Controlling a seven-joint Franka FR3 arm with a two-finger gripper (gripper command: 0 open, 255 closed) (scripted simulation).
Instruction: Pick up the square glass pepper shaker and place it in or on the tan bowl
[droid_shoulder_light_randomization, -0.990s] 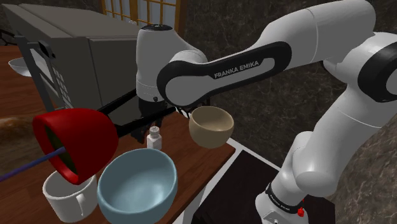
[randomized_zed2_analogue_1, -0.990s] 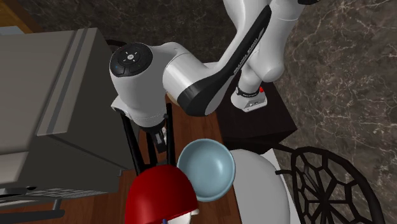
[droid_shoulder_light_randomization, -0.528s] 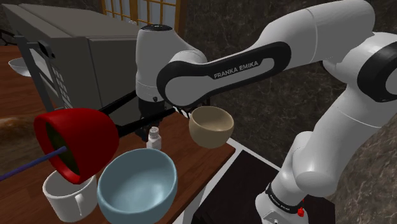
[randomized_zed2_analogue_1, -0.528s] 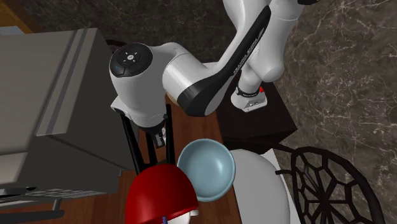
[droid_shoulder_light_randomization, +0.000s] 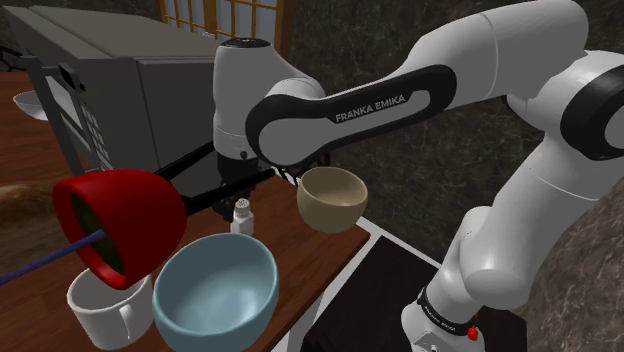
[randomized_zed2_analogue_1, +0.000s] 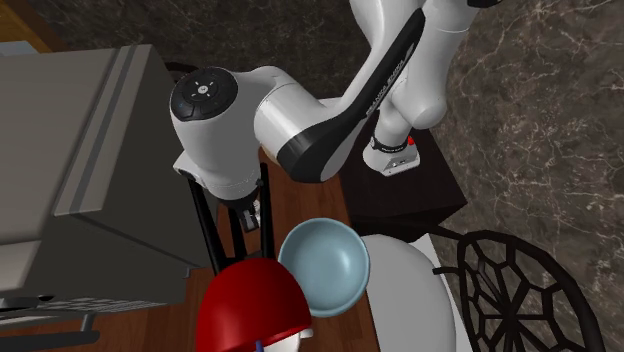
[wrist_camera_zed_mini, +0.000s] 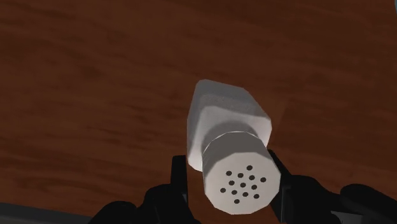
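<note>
Barely risen since before, the shaker sits clamped in the gripper near the table corner beside the tan bowl. Pinched near its cap, it could slip or tilt.

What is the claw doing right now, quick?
The claw is closed, holding the white pepper shaker by its sides.

- A dark, veined stone wall stands behind the reddish-brown wooden table.
- A wood-latticed window lets in pale light.
- A black wire chair stands nearby.
</note>
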